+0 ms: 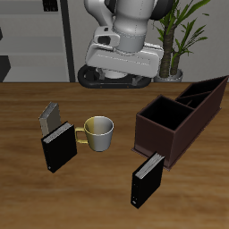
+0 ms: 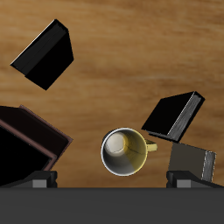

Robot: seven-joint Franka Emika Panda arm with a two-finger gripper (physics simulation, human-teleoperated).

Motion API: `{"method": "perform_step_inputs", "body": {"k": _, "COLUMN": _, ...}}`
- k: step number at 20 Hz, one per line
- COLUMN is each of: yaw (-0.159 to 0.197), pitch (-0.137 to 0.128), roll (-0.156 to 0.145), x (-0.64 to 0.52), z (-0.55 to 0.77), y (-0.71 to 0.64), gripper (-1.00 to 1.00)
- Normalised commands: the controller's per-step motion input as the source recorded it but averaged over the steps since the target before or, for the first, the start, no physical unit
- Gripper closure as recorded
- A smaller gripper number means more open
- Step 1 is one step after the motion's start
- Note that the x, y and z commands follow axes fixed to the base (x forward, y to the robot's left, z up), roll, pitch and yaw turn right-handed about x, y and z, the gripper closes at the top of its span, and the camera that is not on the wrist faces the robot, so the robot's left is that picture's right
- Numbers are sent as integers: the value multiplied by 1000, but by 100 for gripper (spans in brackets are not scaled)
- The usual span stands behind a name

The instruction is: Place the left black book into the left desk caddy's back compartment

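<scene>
The left black book [image 1: 148,181] stands upright near the table's front edge, in front of the caddy; the wrist view shows it too [image 2: 44,54]. The left desk caddy [image 1: 179,121], a dark maroon box, sits behind it, and one of its corners shows in the wrist view [image 2: 26,144]. Its long narrow back compartment [image 1: 200,95] is farthest from the book. My gripper [image 1: 116,79] hangs high over the back of the table, behind the mug and far from the book. In the wrist view the gripper [image 2: 111,181] is open and empty, with its fingertips [image 2: 39,181] wide apart.
A cream mug [image 1: 98,131] stands mid-table and also shows in the wrist view [image 2: 122,150]. Beside it stand the second black book [image 1: 59,148] and a smaller grey book [image 1: 50,117]. A potted plant [image 1: 174,36] is behind the table.
</scene>
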Motion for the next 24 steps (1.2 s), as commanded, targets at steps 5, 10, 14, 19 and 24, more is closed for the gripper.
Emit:
{"method": "perform_step_inputs", "body": {"k": 5, "yaw": -28, "pitch": 11, "roll": 14, "x": 464, "z": 45, "y": 358, "gripper": -100}}
{"method": "perform_step_inputs", "body": {"k": 10, "yaw": -9, "pitch": -9, "roll": 37, "x": 385, "z": 69, "y": 395, "gripper": -100}}
{"method": "perform_step_inputs", "body": {"k": 14, "yaw": -16, "pitch": -18, "roll": 50, "x": 276, "z": 96, "y": 232, "gripper": -100}}
{"method": "perform_step_inputs", "body": {"k": 19, "yaw": 31, "pitch": -2, "roll": 76, "x": 327, "z": -26, "y": 252, "gripper": -100}}
{"method": "perform_step_inputs", "body": {"k": 24, "yaw": -24, "pitch": -13, "roll": -10, "x": 231, "z": -38, "y": 67, "gripper": -100}}
